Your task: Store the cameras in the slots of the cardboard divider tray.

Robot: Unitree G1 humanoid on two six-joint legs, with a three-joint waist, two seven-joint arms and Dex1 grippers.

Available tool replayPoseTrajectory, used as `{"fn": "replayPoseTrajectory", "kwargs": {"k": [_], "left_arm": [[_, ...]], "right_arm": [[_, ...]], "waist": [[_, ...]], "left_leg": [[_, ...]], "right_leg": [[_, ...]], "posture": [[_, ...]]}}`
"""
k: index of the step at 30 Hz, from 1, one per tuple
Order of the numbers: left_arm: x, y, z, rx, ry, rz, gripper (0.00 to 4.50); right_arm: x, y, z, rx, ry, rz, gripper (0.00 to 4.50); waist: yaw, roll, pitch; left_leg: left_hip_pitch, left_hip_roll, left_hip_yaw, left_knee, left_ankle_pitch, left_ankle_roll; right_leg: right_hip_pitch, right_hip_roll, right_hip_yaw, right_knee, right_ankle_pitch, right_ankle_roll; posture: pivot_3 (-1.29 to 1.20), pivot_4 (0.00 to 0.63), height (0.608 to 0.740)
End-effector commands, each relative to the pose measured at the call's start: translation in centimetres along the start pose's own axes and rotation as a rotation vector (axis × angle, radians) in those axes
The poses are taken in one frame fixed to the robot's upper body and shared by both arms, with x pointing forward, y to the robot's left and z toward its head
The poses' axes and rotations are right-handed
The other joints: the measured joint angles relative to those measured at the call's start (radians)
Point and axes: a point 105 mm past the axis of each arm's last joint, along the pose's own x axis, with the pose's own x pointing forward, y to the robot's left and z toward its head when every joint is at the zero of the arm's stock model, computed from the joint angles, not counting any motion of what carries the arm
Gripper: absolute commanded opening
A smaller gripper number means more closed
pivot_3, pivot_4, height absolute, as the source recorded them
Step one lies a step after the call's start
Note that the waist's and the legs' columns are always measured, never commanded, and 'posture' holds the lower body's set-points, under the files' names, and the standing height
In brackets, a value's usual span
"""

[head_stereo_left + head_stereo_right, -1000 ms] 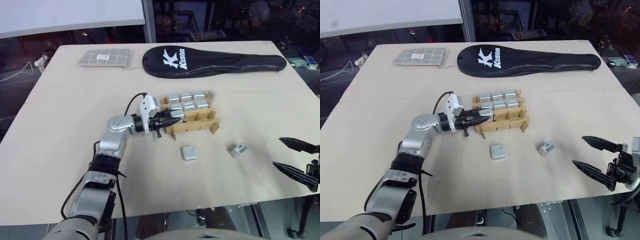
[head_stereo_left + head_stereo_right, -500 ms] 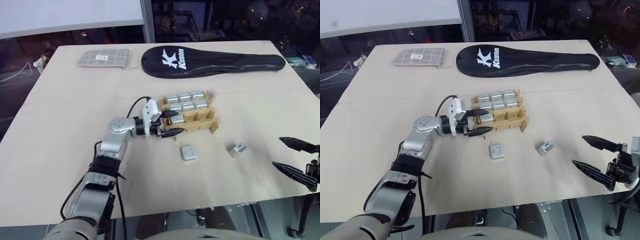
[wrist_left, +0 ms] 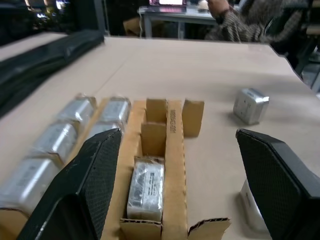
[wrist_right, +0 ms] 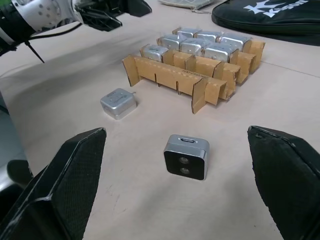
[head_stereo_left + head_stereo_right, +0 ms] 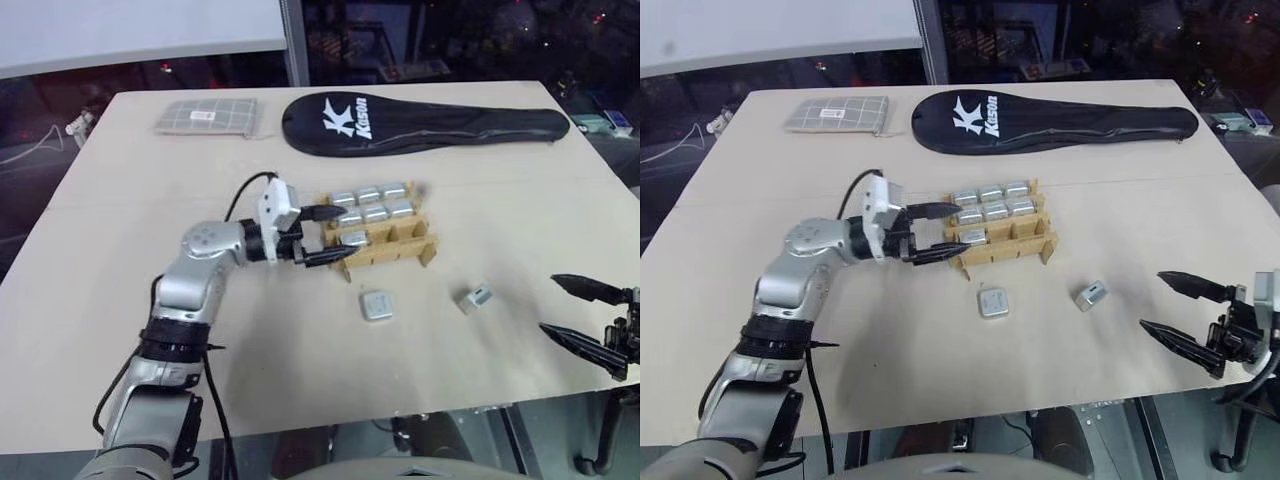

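- The left gripper [image 5: 322, 236] hovers just off the left end of the cardboard divider tray [image 5: 388, 252], jaws spread apart and carrying nothing.
- The tray sits near the middle of the table [image 5: 120, 300], nearer the far edge than the near one.
- Seven of the cameras [image 5: 370, 213] appear stored: three in the far row, three in the middle row, and one [image 3: 145, 190] in the leftmost slot of the near row, though the far rows are hard to count for certain.
- Two slots of the near row look empty.
- Two cameras lie loose between the tray and the near edge: one flat [image 5: 377, 305], one further right [image 5: 476, 297].
- The right gripper [image 5: 588, 324] waits by the near right corner, jaws wide and empty.
- Judged so, two placements remain.
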Motion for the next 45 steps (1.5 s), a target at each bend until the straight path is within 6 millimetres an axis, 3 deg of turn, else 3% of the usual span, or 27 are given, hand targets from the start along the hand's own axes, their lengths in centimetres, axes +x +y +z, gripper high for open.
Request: {"fn": "replayPoseTrajectory", "kwargs": {"k": [1, 5, 9, 16, 21, 24, 31, 38, 43, 44, 45], "left_arm": [[-2.0, 0.1, 1.6, 0.044, 0.006, 0.054, 3.78], [-4.5, -0.3, 1.0, 0.031, 0.090, 0.082, 3.78], [-7.5, -2.6, -0.1, -0.022, 0.246, 0.011, 3.78], [-10.3, -4.3, 1.7, -0.023, 0.396, -0.030, 3.78], [-11.4, -5.5, 2.2, -0.027, 0.479, -0.066, 3.78], [-11.1, -5.6, 3.5, -0.036, 0.400, -0.056, 3.78], [-10.9, -7.9, 5.5, -0.033, 0.264, -0.134, 3.78], [-11.4, -8.6, 5.2, -0.059, 0.219, -0.123, 3.78], [-11.5, -8.6, 5.0, -0.059, 0.210, -0.116, 3.93], [-11.6, -8.6, 4.9, -0.059, 0.212, -0.116, 3.93], [-11.7, -8.5, 4.8, -0.058, 0.215, -0.116, 3.93]], "right_arm": [[0.3, -0.1, 0.2, -0.023, 0.010, 0.021, 4.50], [0.9, -0.3, -0.6, -0.020, 0.048, 0.023, 4.50], [1.8, -1.1, -1.7, -0.044, 0.163, 0.026, 4.50], [3.4, -3.5, -1.5, -0.390, 0.332, 0.211, 4.50], [5.7, -3.4, -1.7, -0.536, 0.438, 0.460, 4.50], [7.1, -3.7, -2.0, -0.625, 0.484, 0.564, 4.50], [9.1, -4.2, -1.8, -0.695, 0.506, 0.679, 4.50], [9.6, -4.3, -1.7, -0.698, 0.536, 0.738, 4.50], [9.8, -4.3, -1.7, -0.690, 0.533, 0.752, 2.34], [9.8, -4.2, -1.6, -0.689, 0.532, 0.756, 1.66], [9.8, -4.2, -1.6, -0.686, 0.531, 0.758, 1.26]], "waist": [[-0.003, 0.000, 0.000], [-0.006, 0.000, 0.000], [-0.020, 0.000, 0.001], [-0.017, 0.001, 0.003], [-0.022, 0.003, 0.004], [-0.021, 0.004, 0.005], [-0.020, 0.004, 0.005], [-0.020, 0.004, 0.006], [-0.021, 0.004, 0.006], [-0.021, 0.004, 0.006], [-0.020, 0.004, 0.006]], "left_leg": [[0.000, 0.000, 0.000, 0.000, 0.000, 0.000], [0.000, 0.000, 0.000, 0.000, 0.000, 0.000], [0.001, 0.001, 0.000, 0.000, 0.000, 0.000], [0.001, 0.001, 0.002, 0.000, 0.000, 0.000], [0.000, 0.001, 0.003, -0.002, 0.000, 0.000], [-0.001, 0.002, 0.004, -0.002, 0.000, 0.000], [-0.002, 0.001, 0.004, -0.002, 0.000, 0.000], [-0.001, 0.001, 0.004, -0.002, 0.000, -0.001], [-0.001, 0.001, 0.004, -0.001, 0.000, -0.001], [-0.001, 0.001, 0.004, -0.001, 0.000, -0.001], [-0.001, 0.001, 0.004, -0.001, 0.000, -0.001]], "right_leg": [[0.000, 0.000, 0.000, 0.000, 0.000, 0.000], [0.000, 0.000, -0.001, 0.000, -0.002, -0.003], [0.000, 0.000, 0.000, 0.000, -0.002, -0.003], [-0.001, -0.001, 0.000, 0.000, -0.003, -0.003], [-0.004, 0.000, 0.000, 0.000, -0.003, -0.003], [-0.005, 0.000, 0.000, 0.000, -0.003, -0.003], [-0.005, -0.001, 0.000, 0.000, -0.001, -0.006], [-0.005, -0.001, 0.000, 0.001, -0.001, -0.007], [-0.005, -0.001, 0.000, 0.001, -0.001, -0.007], [-0.005, -0.001, 0.000, 0.001, 0.000, -0.007], [-0.005, -0.001, 0.000, 0.001, 0.000, -0.007]], "posture": [[0.00, 0.150, 0.740], [0.00, 0.150, 0.740], [0.00, 0.150, 0.740], [0.00, 0.150, 0.740], [0.00, 0.150, 0.740], [0.00, 0.150, 0.740], [0.00, 0.150, 0.740], [0.00, 0.150, 0.740], [0.00, 0.150, 0.740], [0.00, 0.150, 0.740], [0.00, 0.150, 0.740]]}}
